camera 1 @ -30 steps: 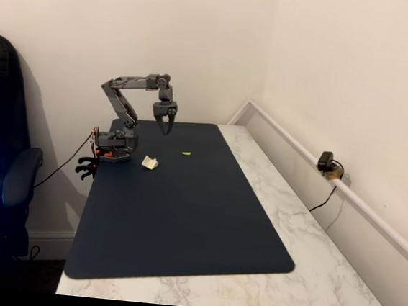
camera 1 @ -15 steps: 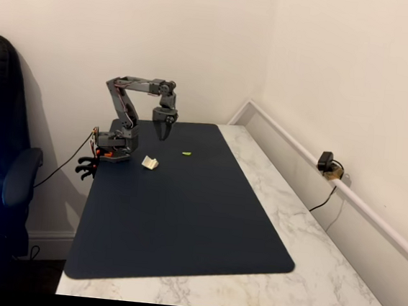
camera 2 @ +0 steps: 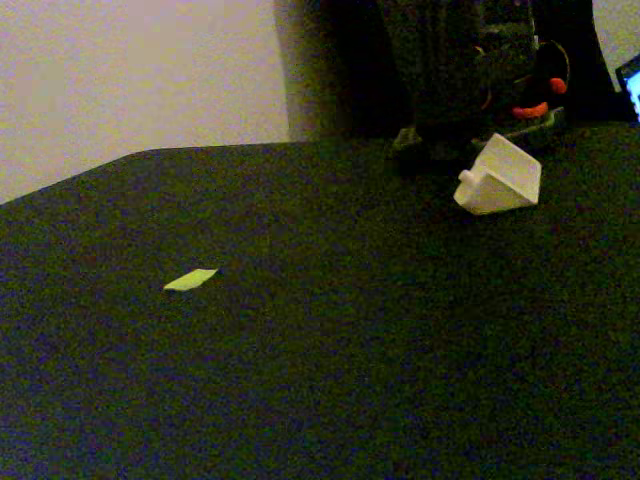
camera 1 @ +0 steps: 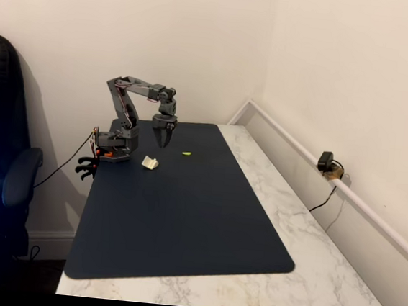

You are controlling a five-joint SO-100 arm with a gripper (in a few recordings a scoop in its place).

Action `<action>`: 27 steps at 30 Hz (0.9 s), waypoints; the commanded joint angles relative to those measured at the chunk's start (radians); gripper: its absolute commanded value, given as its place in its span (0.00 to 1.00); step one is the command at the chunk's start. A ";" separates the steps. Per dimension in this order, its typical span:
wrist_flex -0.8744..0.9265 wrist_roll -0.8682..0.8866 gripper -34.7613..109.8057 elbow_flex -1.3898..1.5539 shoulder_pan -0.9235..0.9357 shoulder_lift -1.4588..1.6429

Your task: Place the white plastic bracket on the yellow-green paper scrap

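The white plastic bracket [camera 1: 150,163] lies on the dark mat [camera 1: 183,216] near the arm's base, its long axis slanting. The yellow-green paper scrap [camera 1: 187,153] lies apart, rightward. The gripper [camera 1: 163,143] hangs above, between them, jaws slightly parted, empty.

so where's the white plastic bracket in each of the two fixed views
Room-wide fixed view: white plastic bracket lies on the dark mat, upper left, just right of the arm's base, left of the yellow-green paper scrap.
Low close-up fixed view: bracket sits upper right, in front of the arm's base; scrap at left.
Shared landmark: the scrap on the mat.
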 commanded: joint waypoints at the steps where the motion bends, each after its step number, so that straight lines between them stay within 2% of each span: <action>1: -0.074 0.144 0.27 0.058 -0.058 0.097; 7: -0.032 0.330 0.27 0.069 -0.124 0.110; 14: 0.078 0.611 0.40 0.025 -0.238 0.149; 19: 0.219 0.868 0.42 -0.054 -0.313 0.158; 23: 0.227 1.023 0.43 0.012 -0.350 0.216; 27: 0.201 1.100 0.45 0.103 -0.367 0.275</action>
